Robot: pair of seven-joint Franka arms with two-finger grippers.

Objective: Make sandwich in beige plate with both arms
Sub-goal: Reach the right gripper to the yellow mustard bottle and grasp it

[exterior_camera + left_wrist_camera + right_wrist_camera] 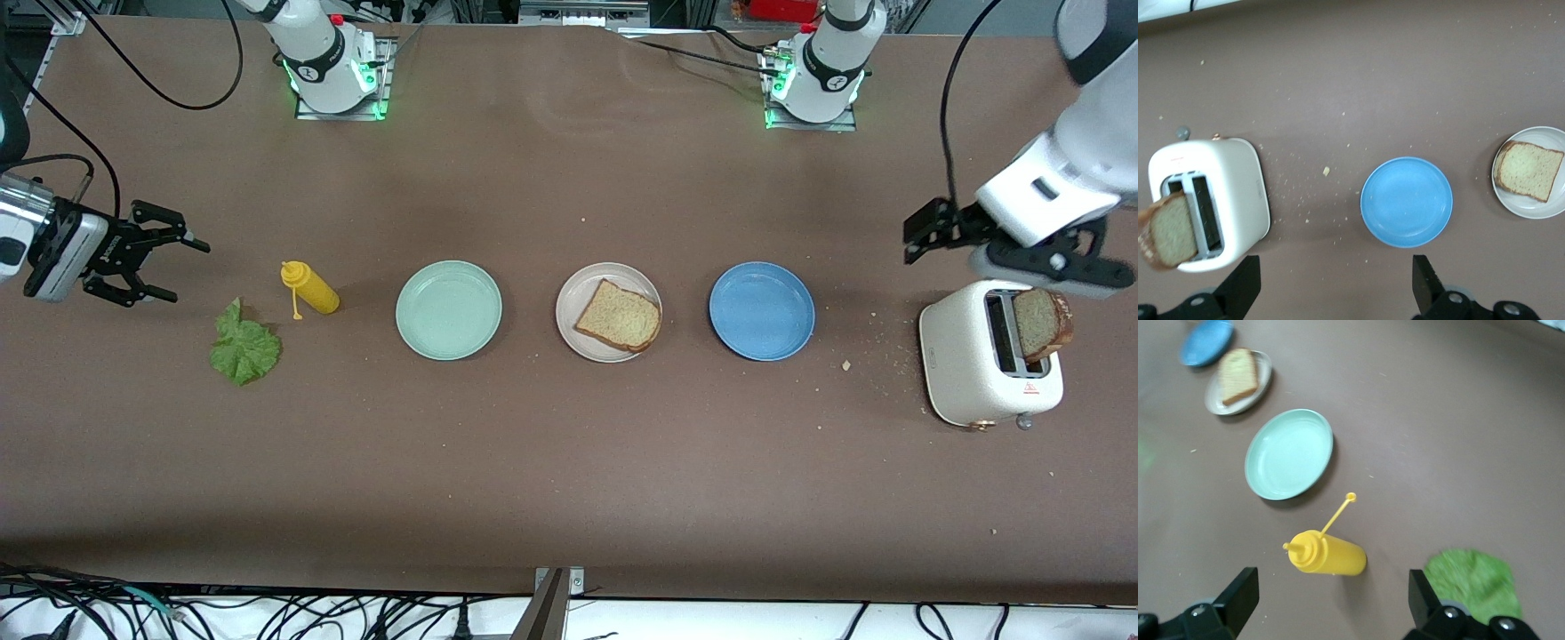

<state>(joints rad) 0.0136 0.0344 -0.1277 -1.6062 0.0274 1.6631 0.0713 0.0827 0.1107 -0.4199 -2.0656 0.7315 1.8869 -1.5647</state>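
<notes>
Both end effectors hang with fingers spread and nothing in them. The right end effector [164, 262] hovers over the desk [569, 480] at the right arm's end, near the lettuce leaf [244, 348] and the yellow squeeze bottle [310, 288]. The left end effector [929, 233] is above the white toaster [973, 373], where a second bread slice [1042, 324] stands upright out of a slot. One bread slice [620, 316] already lies flat in the beige plate [569, 307], between the mint-green plate [448, 310] and the blue plate [761, 310]. The lettuce looks limp, light and easily torn, so a shallow pinch at a raised crinkle near its edge seems best. The toaster slice looks stiff but crumbly; gripping its exposed top across the flat faces, gently, should avoid crushing it.
</notes>
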